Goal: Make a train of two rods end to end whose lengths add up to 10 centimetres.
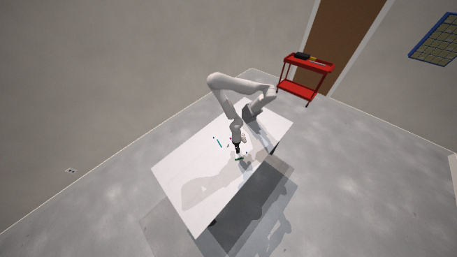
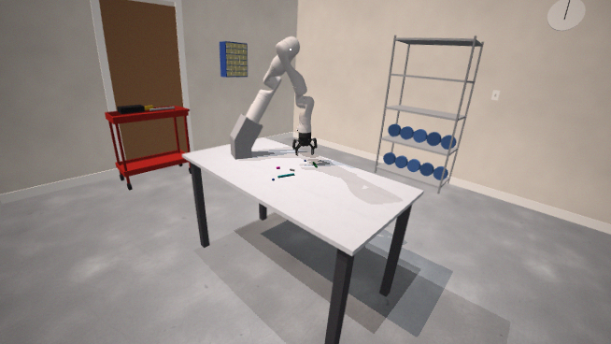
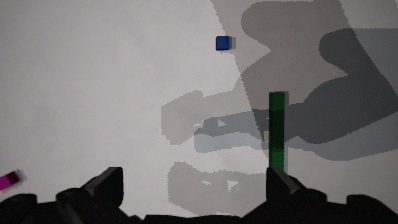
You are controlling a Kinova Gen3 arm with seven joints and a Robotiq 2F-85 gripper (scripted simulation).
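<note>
My gripper [image 3: 194, 182] is open and empty, hovering above the white table [image 2: 304, 187]. In the wrist view a green rod [image 3: 277, 129] lies flat, running away from my right fingertip. A blue cube [image 3: 223, 43] lies further off, and the end of a magenta rod [image 3: 9, 180] shows at the left edge. In the exterior view the gripper [image 2: 305, 150] hangs just behind the green rod [image 2: 315, 164]. A turquoise rod [image 2: 286, 176], a magenta rod [image 2: 278, 166], a small grey rod [image 2: 292, 170] and a second blue cube [image 2: 273, 179] lie to the left, all apart from each other.
The arm's grey base [image 2: 243, 137] stands at the middle of the table's short end. A red cart [image 2: 149, 136] stands by the door and a metal shelf [image 2: 427, 112] with blue balls stands at the right wall, both away from the table.
</note>
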